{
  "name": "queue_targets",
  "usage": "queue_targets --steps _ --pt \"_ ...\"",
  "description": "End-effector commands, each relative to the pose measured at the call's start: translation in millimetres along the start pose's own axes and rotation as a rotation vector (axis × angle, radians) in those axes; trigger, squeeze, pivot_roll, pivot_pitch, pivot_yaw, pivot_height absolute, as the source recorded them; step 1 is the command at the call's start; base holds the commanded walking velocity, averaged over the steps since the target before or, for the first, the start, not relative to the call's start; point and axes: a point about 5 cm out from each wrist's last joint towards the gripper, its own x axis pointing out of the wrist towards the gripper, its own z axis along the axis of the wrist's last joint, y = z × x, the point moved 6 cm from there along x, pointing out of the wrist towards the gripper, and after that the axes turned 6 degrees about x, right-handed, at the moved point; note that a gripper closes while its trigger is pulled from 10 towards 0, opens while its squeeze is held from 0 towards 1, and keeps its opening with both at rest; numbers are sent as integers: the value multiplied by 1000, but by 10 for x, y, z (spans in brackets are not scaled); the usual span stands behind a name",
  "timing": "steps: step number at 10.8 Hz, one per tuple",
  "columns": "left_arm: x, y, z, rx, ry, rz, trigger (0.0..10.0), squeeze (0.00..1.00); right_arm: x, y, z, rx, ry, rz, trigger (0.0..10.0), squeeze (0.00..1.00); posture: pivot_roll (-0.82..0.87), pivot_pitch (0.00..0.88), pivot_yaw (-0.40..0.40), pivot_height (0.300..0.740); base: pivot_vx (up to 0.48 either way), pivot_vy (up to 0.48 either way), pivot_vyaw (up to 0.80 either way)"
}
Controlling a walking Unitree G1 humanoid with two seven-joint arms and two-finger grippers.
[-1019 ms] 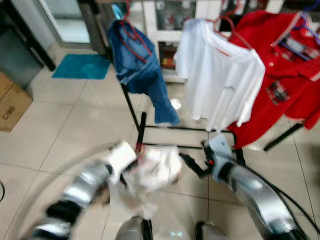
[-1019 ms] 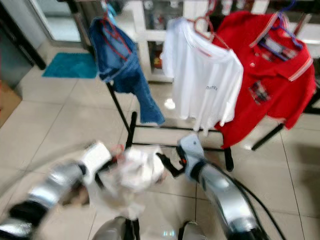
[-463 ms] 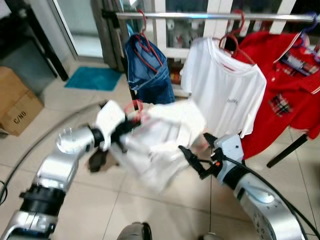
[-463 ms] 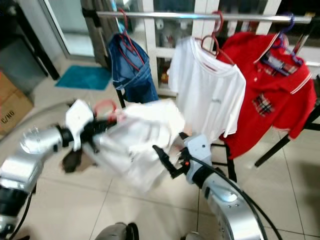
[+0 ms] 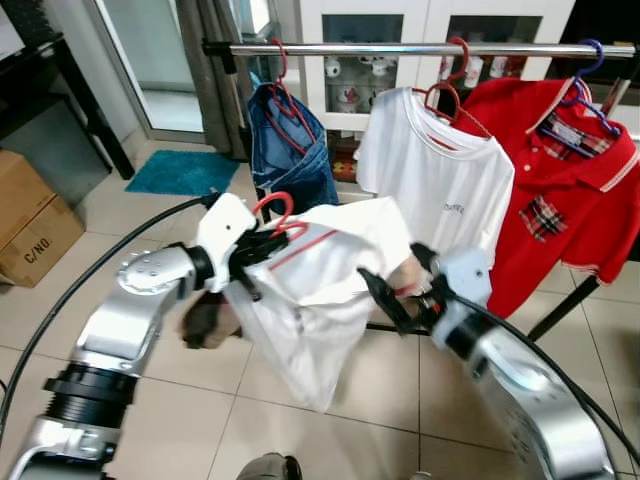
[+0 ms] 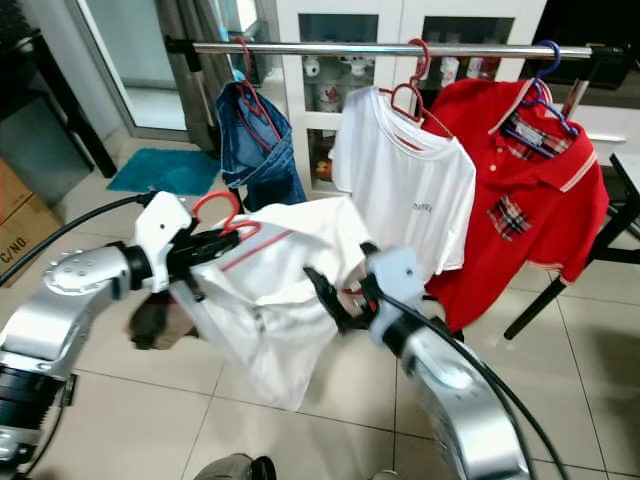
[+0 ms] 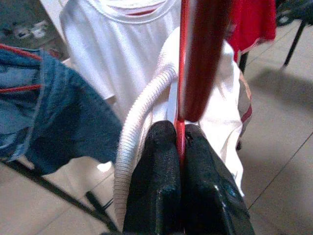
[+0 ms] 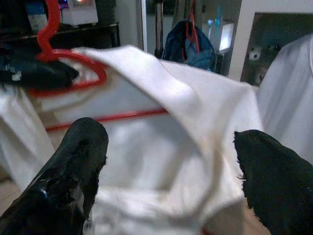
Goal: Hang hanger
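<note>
A thin red wire hanger (image 5: 283,228) draped with a soft white shirt (image 5: 320,300) is pinched in the clenched left end effector (image 7: 180,147), below the metal rail (image 5: 420,49). The right end effector (image 8: 171,166) gapes wide beside the cloth.

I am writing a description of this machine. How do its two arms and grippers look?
Both arms are shiny silver tubes with black ring joints. The left arm has a white block at its wrist and a black cable looping to it. The right arm has a pale grey wrist housing and a black cable alongside. Each gripper has long black fingers.
</note>
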Motion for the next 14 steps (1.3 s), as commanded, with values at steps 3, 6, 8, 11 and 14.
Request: queue_targets --steps 3,6,8,11,14 --pt "-60 -16 193 -11 -63 -32 0 0 162 -18 75 -135 6 -41 10000 1000 -78 12 100 740 0 0 0" --pt "-216 -30 235 -18 -62 -92 0 0 178 -72 62 -169 26 -61 10000 1000 -78 23 102 740 0 0 0" --pt "-224 -52 323 -34 -90 -122 0 0 220 11 0 -183 58 -41 10000 0 -76 29 104 740 0 0 0" --pt "-234 -77 294 -27 -64 -144 0 0 269 -7 81 -184 19 -60 0 0 -76 30 108 740 0 0 0" --pt "-241 -75 257 -20 -41 -146 0 0 269 -25 46 -196 41 -49 0 0 -78 27 102 740 0 0 0"
